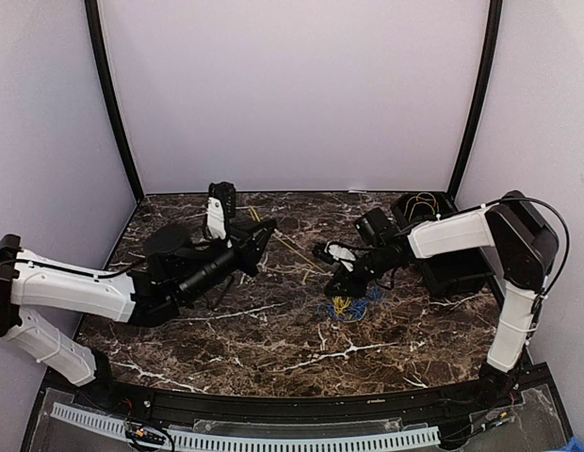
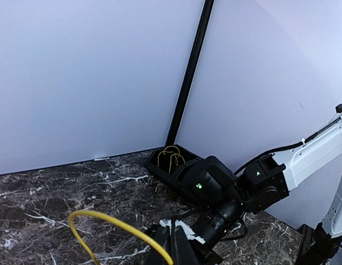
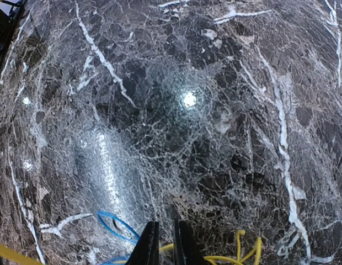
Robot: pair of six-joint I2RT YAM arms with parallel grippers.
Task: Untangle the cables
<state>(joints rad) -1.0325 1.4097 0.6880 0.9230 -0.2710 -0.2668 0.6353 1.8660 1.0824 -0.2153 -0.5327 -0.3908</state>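
Black bin point(image 2: 161, 172) at the desk's point(image 1: 273, 348) far right corner holds a few yellow loops point(image 2: 171, 157), while the blue-and-yellow cable pile point(image 1: 348, 306) lies on the marble just under the right claw point(image 3: 163, 245). The left wrist view and the top external view show the left claw point(image 2: 174, 245) clamped on a yellow cable point(image 2: 105, 220) arcing away from it. Only the right wrist view shows the right claw's fingers point(image 3: 150, 249) nearly together, a yellow strand point(image 3: 166, 248) crossing the slit, gripped or not I cannot tell.

We see a dark brown marble tabletop point(image 1: 273, 348) veined white, thin yellow cables point(image 2: 105, 219), thin blue cables point(image 3: 113, 223), a black plastic bin point(image 1: 457, 273), and white-and-black robot arms point(image 1: 452, 231).
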